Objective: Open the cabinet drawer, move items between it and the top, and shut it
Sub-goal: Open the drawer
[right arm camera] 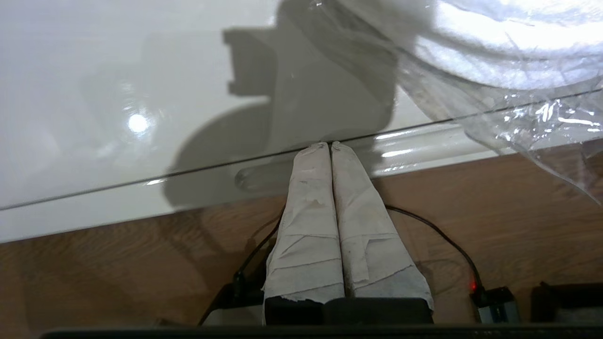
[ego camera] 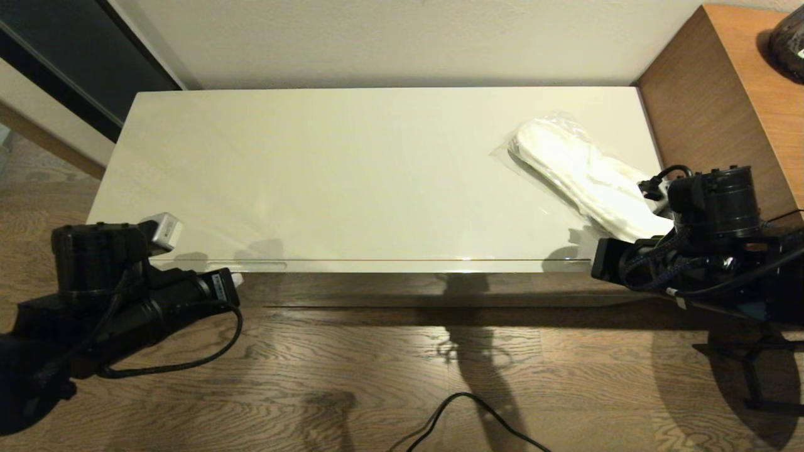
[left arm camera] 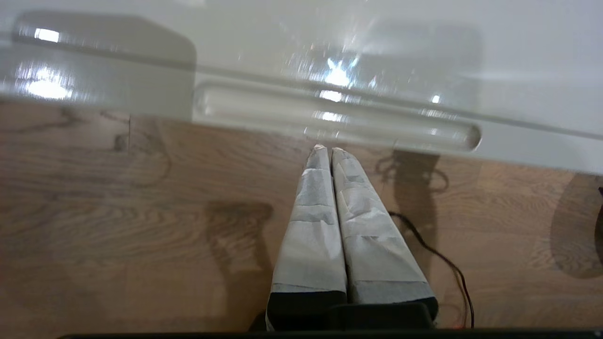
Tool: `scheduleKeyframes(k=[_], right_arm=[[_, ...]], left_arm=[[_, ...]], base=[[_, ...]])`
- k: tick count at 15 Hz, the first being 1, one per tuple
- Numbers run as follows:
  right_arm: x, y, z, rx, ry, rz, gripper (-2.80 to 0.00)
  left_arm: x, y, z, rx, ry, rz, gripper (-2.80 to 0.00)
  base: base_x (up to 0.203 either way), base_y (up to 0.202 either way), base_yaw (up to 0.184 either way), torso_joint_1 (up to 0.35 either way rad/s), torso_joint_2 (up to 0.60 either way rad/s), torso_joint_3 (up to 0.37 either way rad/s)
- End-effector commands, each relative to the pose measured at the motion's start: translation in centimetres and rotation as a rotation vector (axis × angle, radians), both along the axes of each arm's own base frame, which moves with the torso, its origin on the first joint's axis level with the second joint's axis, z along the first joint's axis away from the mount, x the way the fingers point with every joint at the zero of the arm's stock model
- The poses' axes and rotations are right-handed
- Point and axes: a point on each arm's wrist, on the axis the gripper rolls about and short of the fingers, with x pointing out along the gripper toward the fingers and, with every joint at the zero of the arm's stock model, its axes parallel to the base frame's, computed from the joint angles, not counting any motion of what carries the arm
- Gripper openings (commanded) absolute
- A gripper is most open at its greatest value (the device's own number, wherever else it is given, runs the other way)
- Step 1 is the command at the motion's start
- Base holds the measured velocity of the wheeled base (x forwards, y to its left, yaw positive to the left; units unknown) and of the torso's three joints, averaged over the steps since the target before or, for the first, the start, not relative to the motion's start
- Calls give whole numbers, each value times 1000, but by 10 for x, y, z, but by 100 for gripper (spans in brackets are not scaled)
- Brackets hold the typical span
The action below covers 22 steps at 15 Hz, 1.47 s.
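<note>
Floor (ego camera: 377, 370): brown wood planks nearest the robot, a black cable (ego camera: 465, 414) trailing across them.
Left gripper (left arm camera: 325, 149): fingers pressed together, holding nothing; tips just short of the drawer front, aimed at the left handle groove.
Right gripper (right arm camera: 329, 145): also closed and empty; tips at the drawer's top edge, right by the right handle groove.
Drawer (ego camera: 402, 266): shut, its glossy beige front flush under the top, only a thin seam showing along the upper edge.
Left groove (left arm camera: 337, 115): a long recessed pull in the front face, directly ahead of the left fingertips.
Right groove (right arm camera: 414, 146): same kind of recess, partly behind the right fingertips and under the overhanging plastic.
Top (ego camera: 352, 169): cream slab, bare except at its right end.
Slippers (ego camera: 584, 176): white pair in a clear bag, lying diagonally on the top's right end, the bag's near corner hanging over the front edge above the right gripper.
Paper roll: not visible anywhere; possibly inside the closed drawer, which cannot be checked.
Desk (ego camera: 741, 94): wood-grain, beside the cabinet's right end.
Progress: seemingly the very start. Opening has not begun; both arms are lined up on the pulls. Left to do: pull the drawer out, swap the items, push it shut.
</note>
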Motion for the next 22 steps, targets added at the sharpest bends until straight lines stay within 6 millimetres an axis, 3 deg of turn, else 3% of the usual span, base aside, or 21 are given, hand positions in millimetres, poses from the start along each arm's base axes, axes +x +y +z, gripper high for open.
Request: scheduleKeyframes(k=[1, 8, 13, 15, 22], right_arm=[[7, 1, -12, -4, 16, -7, -280], [11, -2, -21, -12, 44, -21, -280], [11, -2, -26, -18, 64, -21, -280], [12, -2, -29, -17, 75, -23, -280], [13, -1, -37, -15, 98, -28, -280]], left_arm=[[8, -1, -2, -3, -40, 0, -280], [4, 0, 18, -11, -140, -9, -280], [4, 0, 14, -13, -125, -11, -280], [12, -1, 0, -11, -78, -1, -280], [24, -1, -9, -11, -53, 8, -280]], base=[[0, 0, 0, 0, 0, 0], [0, 0, 0, 0, 0, 0], [0, 0, 0, 0, 0, 0], [0, 0, 0, 0, 0, 0], [0, 0, 0, 0, 0, 0]])
